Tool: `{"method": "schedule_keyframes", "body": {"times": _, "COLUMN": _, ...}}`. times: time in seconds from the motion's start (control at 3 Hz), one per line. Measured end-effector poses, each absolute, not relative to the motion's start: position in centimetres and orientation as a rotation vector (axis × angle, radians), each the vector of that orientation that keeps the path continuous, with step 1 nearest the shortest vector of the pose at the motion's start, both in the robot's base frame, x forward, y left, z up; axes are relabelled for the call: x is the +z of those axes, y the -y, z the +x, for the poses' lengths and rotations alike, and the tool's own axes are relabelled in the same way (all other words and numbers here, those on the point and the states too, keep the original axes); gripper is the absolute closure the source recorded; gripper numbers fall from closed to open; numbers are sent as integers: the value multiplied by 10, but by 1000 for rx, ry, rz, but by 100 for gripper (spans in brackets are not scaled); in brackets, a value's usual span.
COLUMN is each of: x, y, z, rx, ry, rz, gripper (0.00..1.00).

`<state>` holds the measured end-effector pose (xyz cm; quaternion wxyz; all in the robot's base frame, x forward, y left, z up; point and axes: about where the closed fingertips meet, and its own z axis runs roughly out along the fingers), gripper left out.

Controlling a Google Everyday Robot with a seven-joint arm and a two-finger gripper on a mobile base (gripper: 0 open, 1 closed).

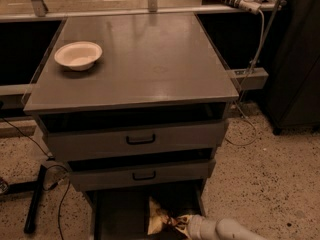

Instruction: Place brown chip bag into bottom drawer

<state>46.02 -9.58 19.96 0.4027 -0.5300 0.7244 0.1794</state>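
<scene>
**Brown chip bag at the open bottom drawer**

Camera view, looking down on the front of a grey cabinet [150, 64]. On the cabinet top, near its rear left corner: a white bowl [78, 55], upright. Below the top, a top drawer [137, 139] and a middle drawer [140, 175], each with a black bar handle. Lowest, pulled out toward the camera: the bottom drawer [117, 216], its dark floor exposed. Inside it, right of centre: the brown chip bag [159, 218], tilted, pale pointed end up, just above the lower frame edge. At the bag's right end, low over the drawer: the gripper [181, 223], fingers closed on the crumpled foil. Entering from the lower right: the white arm [225, 230]. Around the cabinet: speckled floor [270, 184].
</scene>
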Motion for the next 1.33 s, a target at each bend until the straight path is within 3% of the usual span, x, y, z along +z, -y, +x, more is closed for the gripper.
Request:
{"method": "schedule_keyframes", "body": {"times": 1.0, "x": 193, "y": 61, "z": 501, "rx": 444, "ry": -1767, "rz": -1378, "gripper": 100}}
{"method": "schedule_keyframes", "body": {"times": 1.33, "x": 193, "y": 61, "z": 501, "rx": 444, "ry": -1767, "rz": -1378, "gripper": 82}}
